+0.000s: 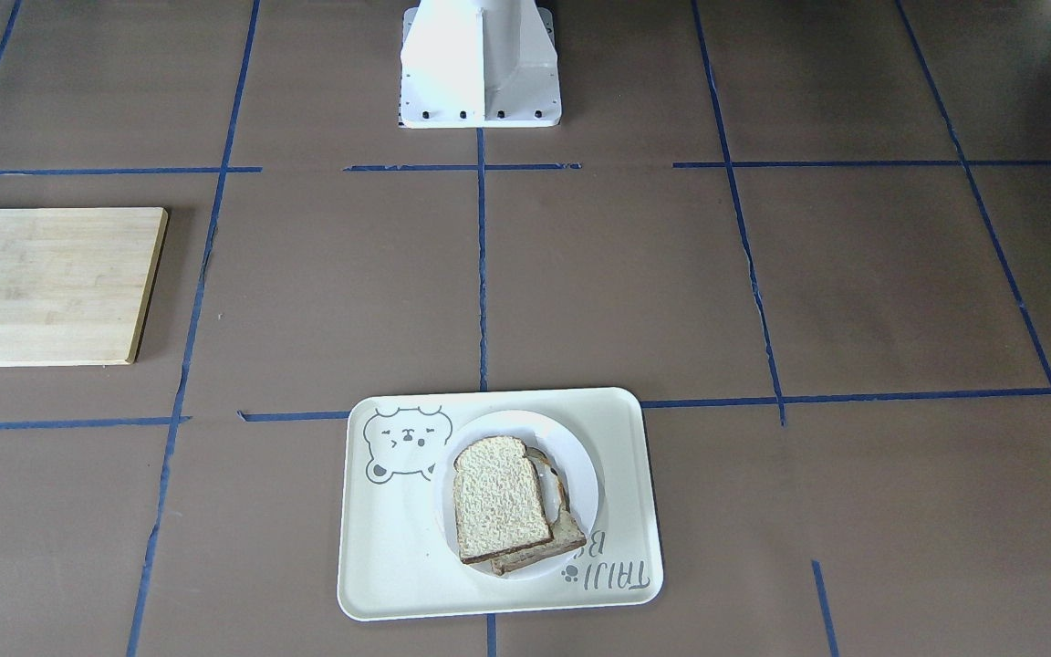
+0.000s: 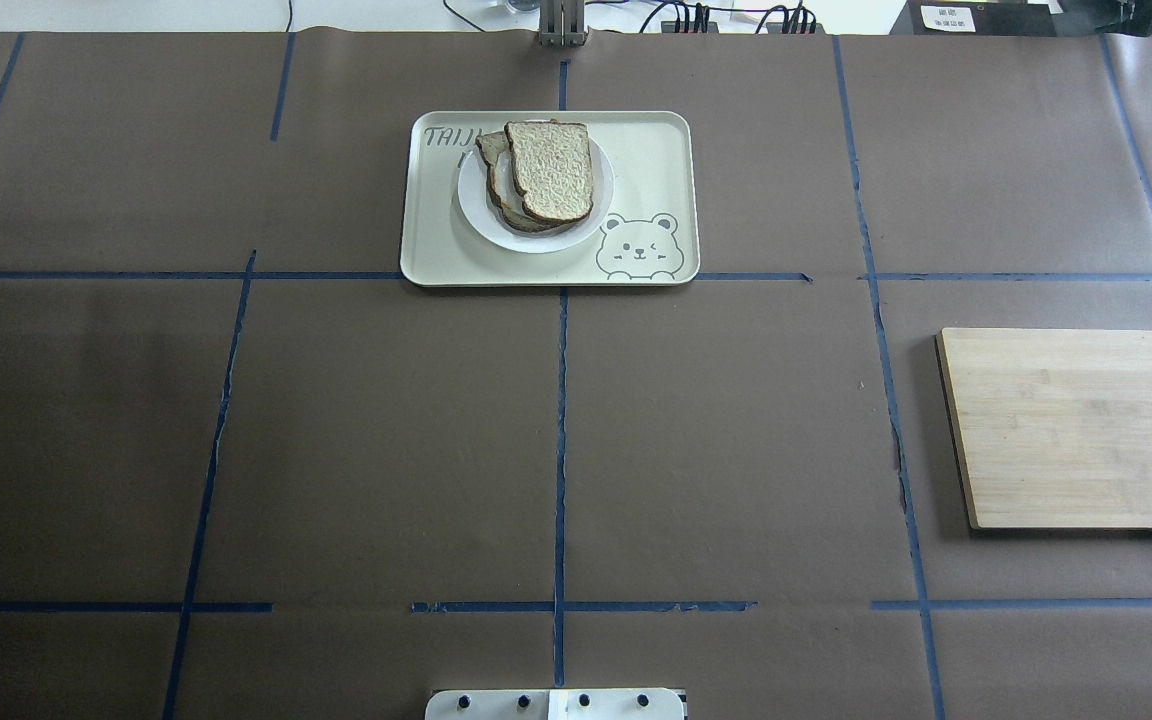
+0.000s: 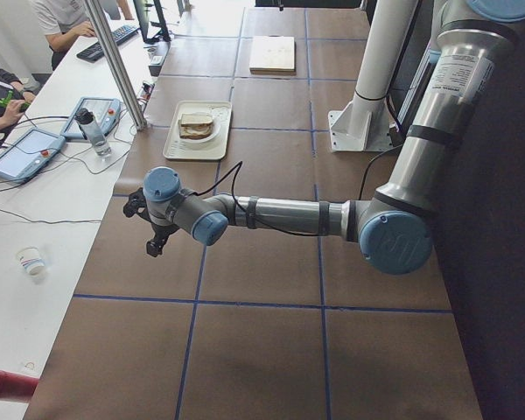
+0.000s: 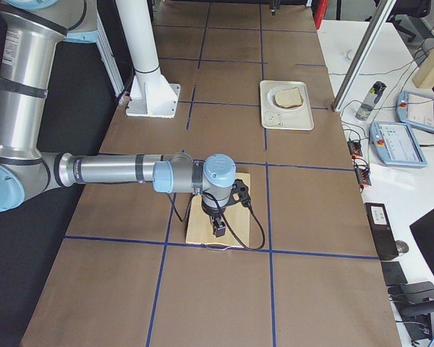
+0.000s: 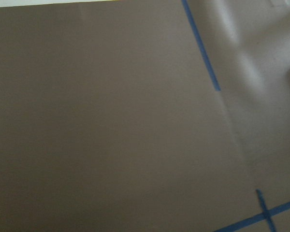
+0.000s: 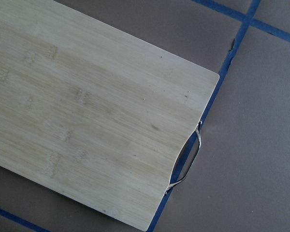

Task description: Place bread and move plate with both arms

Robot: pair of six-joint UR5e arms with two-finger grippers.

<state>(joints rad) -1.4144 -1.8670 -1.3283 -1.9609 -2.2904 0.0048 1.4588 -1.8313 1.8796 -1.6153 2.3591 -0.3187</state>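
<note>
While the bread [image 1: 500,497] is lying on another slice [image 1: 564,540] on the plate [image 1: 585,474], inside the bear tray [image 1: 389,547], my left gripper [image 3: 153,241] is hanging over bare table [image 1: 626,274] well away and my right gripper [image 4: 218,228] is hovering above the cutting board [image 4: 237,233]; both are wide open.

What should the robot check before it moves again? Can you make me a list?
1. Is the bread on the plate? It lies on top of the other slice there: ok.
2. Is the plate inside the bear tray? Ok.
3. Is the left gripper open or shut? Open.
4. Is the right gripper, above the cutting board, open or shut? Open.
5. Are both grippers well away from the tray? Ok.
</note>
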